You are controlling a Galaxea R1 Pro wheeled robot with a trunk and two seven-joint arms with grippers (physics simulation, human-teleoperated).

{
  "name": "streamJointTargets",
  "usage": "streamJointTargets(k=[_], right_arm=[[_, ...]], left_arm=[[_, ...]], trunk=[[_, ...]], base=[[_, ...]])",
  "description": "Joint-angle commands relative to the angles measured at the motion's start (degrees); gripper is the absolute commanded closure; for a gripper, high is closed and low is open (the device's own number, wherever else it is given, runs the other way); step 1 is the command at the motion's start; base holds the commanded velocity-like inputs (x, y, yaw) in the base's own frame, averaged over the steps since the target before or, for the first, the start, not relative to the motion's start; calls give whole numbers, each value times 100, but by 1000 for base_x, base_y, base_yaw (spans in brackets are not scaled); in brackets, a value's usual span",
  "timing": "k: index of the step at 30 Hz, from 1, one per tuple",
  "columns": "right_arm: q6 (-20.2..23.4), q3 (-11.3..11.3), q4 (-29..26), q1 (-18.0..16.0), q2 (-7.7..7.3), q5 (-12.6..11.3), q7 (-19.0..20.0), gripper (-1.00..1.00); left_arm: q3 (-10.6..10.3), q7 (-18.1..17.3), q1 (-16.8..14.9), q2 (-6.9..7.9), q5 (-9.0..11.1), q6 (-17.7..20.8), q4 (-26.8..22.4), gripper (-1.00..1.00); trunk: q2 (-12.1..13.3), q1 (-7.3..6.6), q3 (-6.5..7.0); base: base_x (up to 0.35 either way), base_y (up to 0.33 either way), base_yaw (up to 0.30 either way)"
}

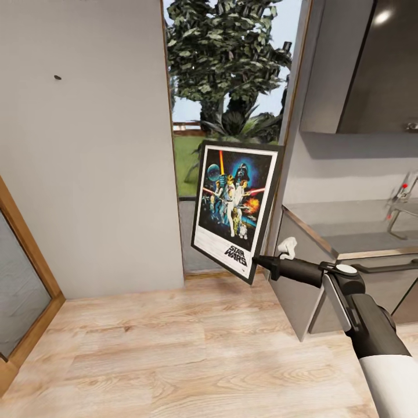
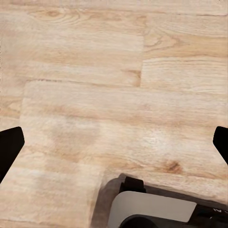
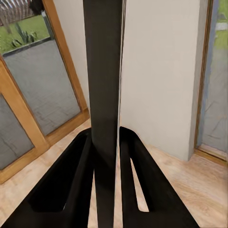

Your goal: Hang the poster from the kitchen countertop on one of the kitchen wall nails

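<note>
The Star Wars poster [image 1: 235, 208] hangs in the air, upright and slightly tilted, in front of the tall window. My right gripper [image 1: 259, 262] is shut on the poster's lower right corner. In the right wrist view the poster's dark edge [image 3: 104, 95] runs straight up between the two black fingers [image 3: 71, 185]. A wall nail [image 1: 57, 77] shows as a small dark dot high on the light-grey wall, far to the left of the poster. The steel kitchen countertop [image 1: 342, 229] lies to the right. My left gripper [image 2: 114, 142] points down at the wooden floor, open and empty.
A light-grey wall [image 1: 93, 174] stands ahead on the left, with a wood-framed glass door [image 1: 23, 278] at the far left. Cabinet fronts [image 1: 302, 290] and a chrome tap [image 1: 400, 209] are on the right, under dark upper cabinets [image 1: 371, 64]. Wooden floor [image 1: 174, 348] spreads in front.
</note>
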Motion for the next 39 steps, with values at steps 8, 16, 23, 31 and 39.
streamJointTargets(k=[8,16,23,31,39], right_arm=[[426,-7,-14,-4,-6,-72,38,100],[814,1,-21,-143,5,-84,312,100],[1183,7,-20,-358,105,-84,481,100],[1199,18,-20,-372,120,-77,665,100],[1199,19,-20,-373,122,-75,695,100]], left_arm=[[27,-33,-1,-5,-63,-11,-14,-100],[9,-33,-1,-5,-64,-3,-14,-100],[3,-33,-1,-5,-71,-3,-14,-100],[1,-33,-1,-5,-71,-3,-14,-100],[1,-33,-1,-5,-73,-3,-14,-100]], trunk=[[318,-176,138],[639,-351,282],[919,-505,407],[1240,-681,551],[1561,-856,695]], base=[[0,0,0],[0,0,0],[0,0,0],[0,0,0],[0,0,0]])
